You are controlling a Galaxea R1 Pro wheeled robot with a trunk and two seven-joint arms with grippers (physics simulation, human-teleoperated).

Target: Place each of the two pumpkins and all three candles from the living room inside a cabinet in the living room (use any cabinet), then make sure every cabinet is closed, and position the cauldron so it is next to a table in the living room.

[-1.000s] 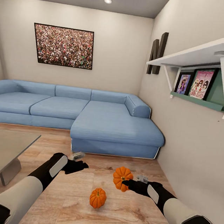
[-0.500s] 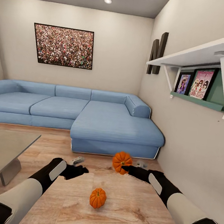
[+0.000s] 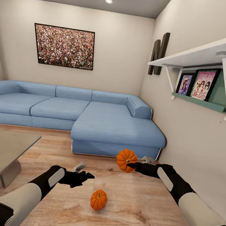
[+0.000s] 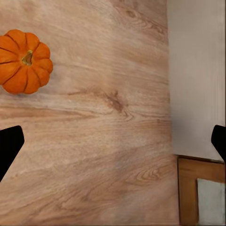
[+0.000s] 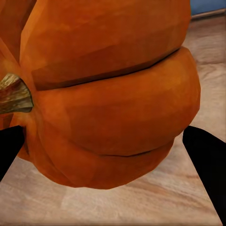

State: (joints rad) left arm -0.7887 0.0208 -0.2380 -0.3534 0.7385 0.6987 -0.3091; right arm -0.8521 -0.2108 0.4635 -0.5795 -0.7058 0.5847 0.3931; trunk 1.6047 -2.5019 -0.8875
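One bright-orange ribbed pumpkin [image 3: 98, 199] rests on the light wooden floor [image 3: 131, 215] just in front of me; it also shows in the left wrist view as pumpkin [image 4: 24, 61]. My left gripper [image 3: 85, 171] hovers open a little left of and beyond it, nothing between its fingers. A second pumpkin [image 3: 126, 159] is held off the surface, my right gripper [image 3: 132, 164] shut on it; up close this pumpkin [image 5: 113, 94] sits between both black fingertips [image 5: 207, 160]. The grey glossy table [image 3: 1, 151] stands at the left.
A blue corner sofa [image 3: 90, 119] runs along the far wall. On the right wall, a white shelf [image 3: 206, 54] with framed pictures juts out above my right arm. Wooden floor [image 3: 51, 144] lies between sofa and table.
My right gripper has carried its pumpkin up and away from me, toward the sofa. The left gripper has slid nearer, toward the pumpkin resting on the wood. That pumpkin has not moved.
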